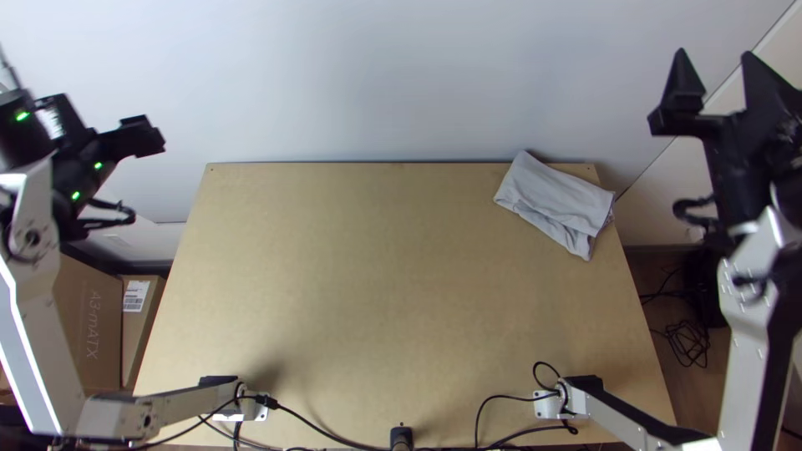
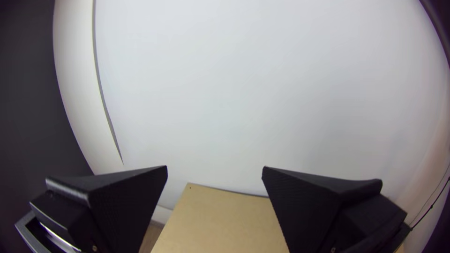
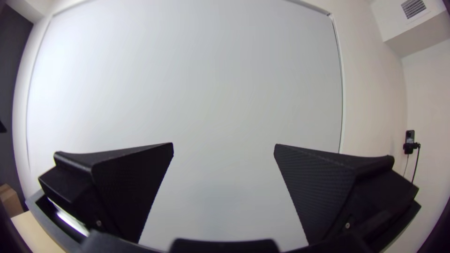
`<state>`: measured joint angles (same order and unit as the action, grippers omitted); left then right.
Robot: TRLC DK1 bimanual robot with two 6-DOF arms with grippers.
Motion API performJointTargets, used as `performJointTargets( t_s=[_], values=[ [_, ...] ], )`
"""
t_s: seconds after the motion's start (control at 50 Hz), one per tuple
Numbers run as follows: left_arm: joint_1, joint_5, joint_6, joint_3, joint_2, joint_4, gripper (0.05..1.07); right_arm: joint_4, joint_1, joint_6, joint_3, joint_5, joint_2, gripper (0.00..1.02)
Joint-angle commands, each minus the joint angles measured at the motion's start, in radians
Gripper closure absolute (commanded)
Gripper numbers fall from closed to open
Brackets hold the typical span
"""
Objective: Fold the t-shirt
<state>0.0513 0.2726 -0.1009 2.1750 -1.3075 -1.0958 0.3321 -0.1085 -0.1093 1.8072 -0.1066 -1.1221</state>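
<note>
Clearly, the left end effector (image 1: 107, 114) and right end effector (image 1: 713, 55) gape, the t-shirt (image 1: 557, 196) lying folded.

Looking steeply down from high over desk (image 1: 359, 292) in top view; facing pale wall (image 1: 376, 83) from both wrists; sharing desk's far-left corner between top and left wrist views.

We count two arms, one left (image 1: 38, 334) and one right (image 1: 752, 309). Two hands: one left hand (image 1: 104, 108), one right hand (image 1: 713, 53). Four fingers (image 2: 126, 206), two per hand. One desk (image 1: 376, 292), one t-shirt (image 1: 555, 196). Three green lights (image 1: 22, 116). One wall vent (image 3: 413, 8), one phone (image 3: 409, 137). Cables (image 1: 330, 430): several, tangled, we can't get an exact number.
</note>
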Motion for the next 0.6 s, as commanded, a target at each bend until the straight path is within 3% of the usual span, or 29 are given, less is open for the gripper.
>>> performJointTargets(
  t_s=[0.0,0.16,0.32,0.48,0.58],
  values=[
    [-0.005,-0.009,0.003,-0.124,0.134,0.060,0.10,0.007,-0.109,-0.006,-0.037,-0.070,0.114,0.03],
    [-0.007,-0.012,0.004,-0.526,0.416,0.263,0.10,0.035,-0.146,0.040,-0.126,-0.088,0.304,0.03],
    [-0.007,-0.019,-0.031,-0.905,0.682,0.398,0.10,0.035,-0.146,0.040,-0.325,-0.087,0.512,0.03],
    [-0.004,-0.018,-0.031,-1.190,0.907,0.544,0.10,-0.134,-0.148,0.054,-0.655,-0.082,0.792,0.03],
    [0.002,-0.018,-0.025,-1.350,1.025,0.606,0.10,-0.166,-0.146,0.056,-0.844,-0.077,0.944,0.03]
  ],
)
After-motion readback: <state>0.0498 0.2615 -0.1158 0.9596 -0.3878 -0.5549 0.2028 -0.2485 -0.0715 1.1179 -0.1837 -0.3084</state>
